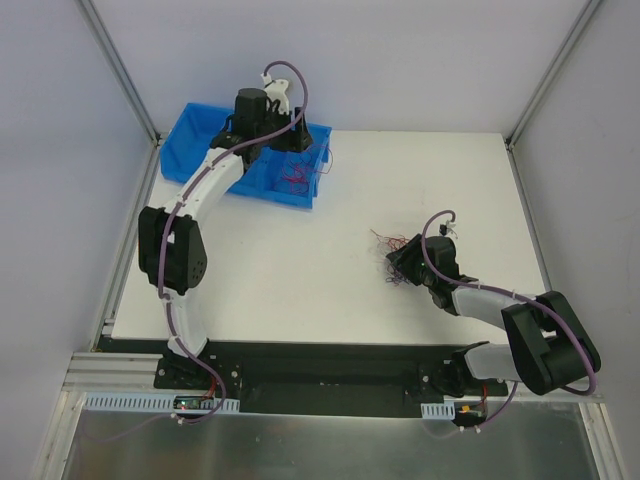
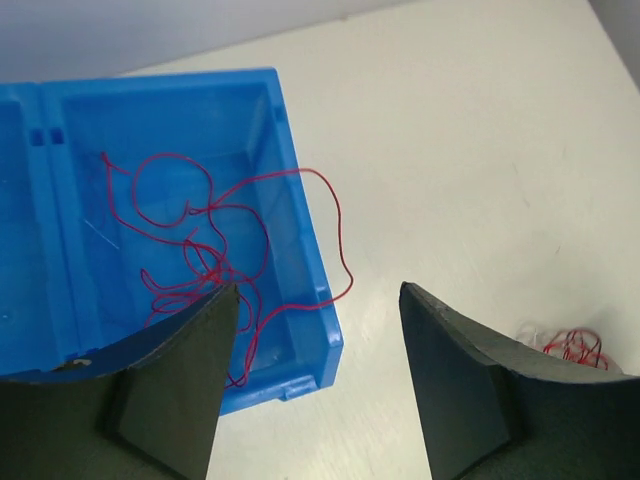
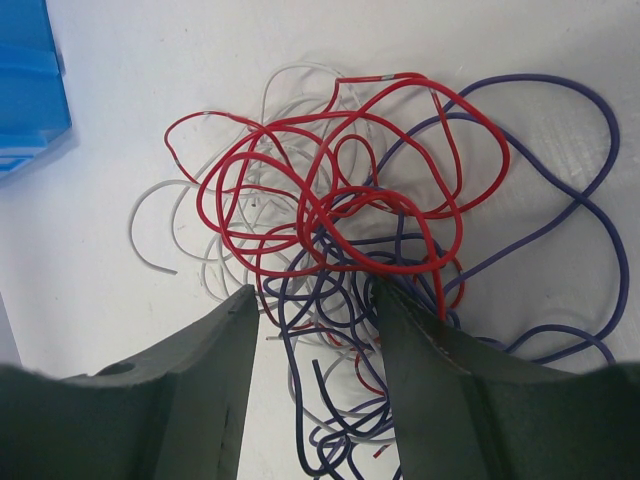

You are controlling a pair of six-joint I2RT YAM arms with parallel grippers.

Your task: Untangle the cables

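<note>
Right wrist view: your right gripper (image 3: 315,300) stands half open astride the cables (image 3: 340,210), which lie knotted between its jaws and just ahead. Close now and you'll likely pinch several colours together, tightening the knot. Your left gripper (image 2: 318,300) gapes wide, empty.

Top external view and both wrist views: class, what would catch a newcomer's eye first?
The tangle of red, white and purple cables on the white table, right before the open right hand. Next, the bright blue bin at the table's far left, with loose red cables inside, one loop draped over its wall.
</note>
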